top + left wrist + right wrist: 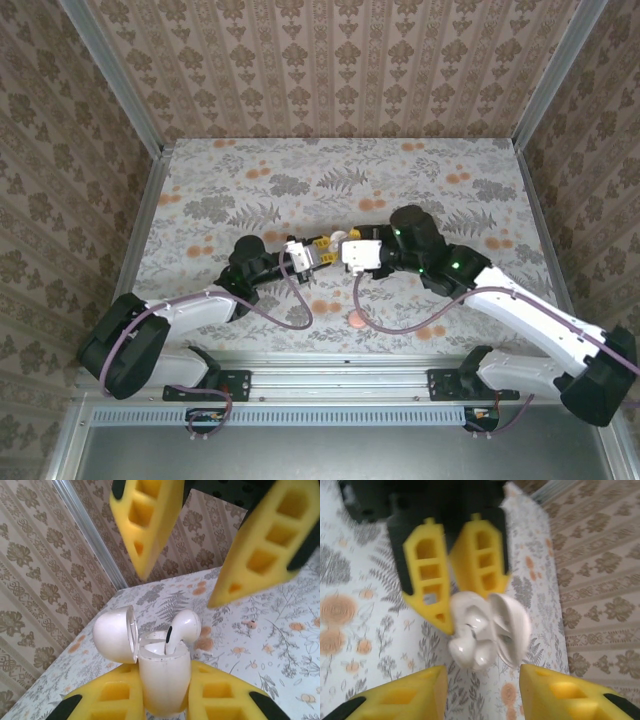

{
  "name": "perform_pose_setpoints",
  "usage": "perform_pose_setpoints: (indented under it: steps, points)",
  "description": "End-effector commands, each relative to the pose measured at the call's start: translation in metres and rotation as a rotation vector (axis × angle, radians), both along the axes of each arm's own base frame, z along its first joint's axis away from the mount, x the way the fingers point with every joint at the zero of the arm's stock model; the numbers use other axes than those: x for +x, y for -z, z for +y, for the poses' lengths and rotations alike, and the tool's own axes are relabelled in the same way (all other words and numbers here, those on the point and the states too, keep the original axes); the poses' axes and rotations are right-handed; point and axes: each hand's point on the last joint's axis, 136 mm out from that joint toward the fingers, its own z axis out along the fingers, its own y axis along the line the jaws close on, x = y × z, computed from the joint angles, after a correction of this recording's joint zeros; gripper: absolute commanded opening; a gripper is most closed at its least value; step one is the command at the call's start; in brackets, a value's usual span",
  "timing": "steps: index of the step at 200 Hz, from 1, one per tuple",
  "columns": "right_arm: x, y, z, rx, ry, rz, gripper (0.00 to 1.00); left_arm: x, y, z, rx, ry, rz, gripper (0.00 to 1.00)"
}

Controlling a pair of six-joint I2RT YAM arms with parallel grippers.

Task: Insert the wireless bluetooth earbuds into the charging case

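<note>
Left gripper (162,675) pinches the charging case (164,687) by its body, lid (114,634) hinged open. One earbud (184,626) stands in the case's well, stem down and long axis near upright. Its head leans away from the lid and appears not fully seated. Right gripper (180,587) hangs just above the case, jaws spread, touching nothing; it is the free arm nearest the earbud. A flat pinkish disc (250,624) lies on the table (285,650), apart from the case.

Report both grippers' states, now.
Left gripper: shut on the white glossy plastic charging case, whose lid is open.
Right gripper: jaws open, holding nothing.
</note>
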Motion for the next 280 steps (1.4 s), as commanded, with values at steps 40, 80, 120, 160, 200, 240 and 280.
perform_pose_setpoints:
  steps: [40, 80, 120, 160, 200, 240, 280]
  points:
    - [-0.012, -0.008, 0.009, 0.36, 0.01, 0.164, 0.44, -0.003, -0.014, 0.0, -0.073, 0.025, 0.005, 0.0]
    - [-0.006, -0.003, 0.016, 0.397, 0.003, 0.172, 0.46, -0.003, -0.015, -0.001, -0.082, 0.032, 0.011, 0.0]
    - [-0.008, 0.002, 0.019, 0.385, -0.015, 0.196, 0.42, -0.001, -0.018, 0.0, -0.088, 0.028, 0.008, 0.0]
    - [-0.015, 0.012, 0.014, 0.348, -0.014, 0.221, 0.39, 0.003, -0.02, 0.004, -0.105, 0.008, 0.005, 0.0]
    - [-0.019, 0.012, 0.012, 0.355, -0.01, 0.228, 0.39, 0.005, -0.021, 0.003, -0.122, 0.012, 0.013, 0.0]
    - [-0.018, 0.007, 0.017, 0.367, -0.029, 0.224, 0.39, 0.005, -0.021, 0.003, -0.122, 0.016, 0.016, 0.0]
    - [-0.017, 0.005, 0.021, 0.37, -0.044, 0.227, 0.39, 0.005, -0.021, 0.004, -0.123, 0.015, 0.017, 0.0]
